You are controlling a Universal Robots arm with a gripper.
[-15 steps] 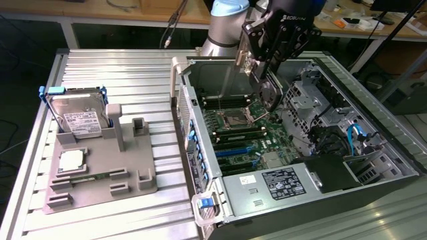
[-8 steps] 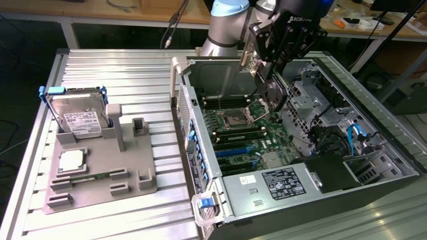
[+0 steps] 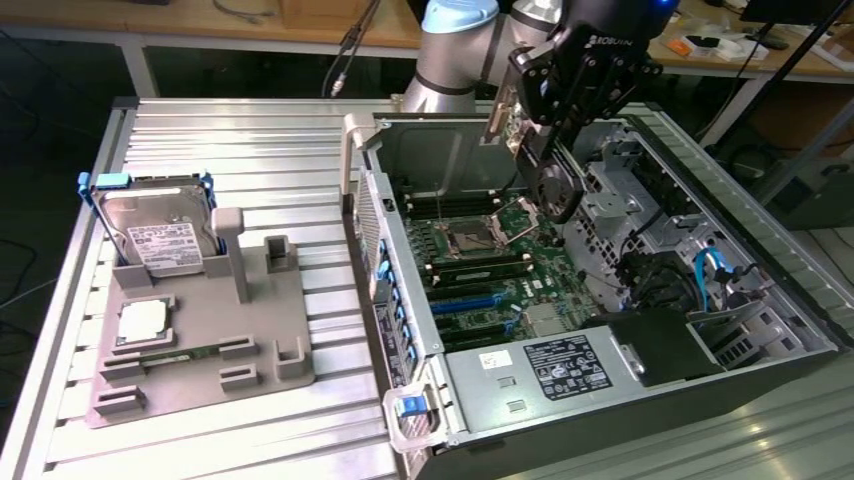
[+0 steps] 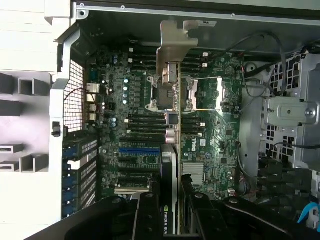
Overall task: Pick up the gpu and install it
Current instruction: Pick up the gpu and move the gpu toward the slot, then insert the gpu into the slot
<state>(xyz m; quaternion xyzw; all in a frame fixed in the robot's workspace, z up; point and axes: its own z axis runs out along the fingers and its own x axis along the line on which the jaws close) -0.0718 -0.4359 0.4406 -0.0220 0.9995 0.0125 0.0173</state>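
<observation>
The hand (image 3: 558, 118) is clamped on the gpu (image 3: 554, 185), a thin, flat, dark card hanging upright over the open metal computer case (image 3: 367, 200); it is above the green motherboard (image 3: 467, 275) and not seated. In the wrist view the gpu (image 4: 169, 170) shows edge-on between the black fingers (image 4: 146, 212), with its grey bent bracket at the far end. On the ribbed aluminium surface (image 3: 227, 140), a matte grey moulded fixture (image 3: 200, 350) holds a silver hard drive (image 3: 160, 235) and a small square chip (image 3: 143, 322).
</observation>
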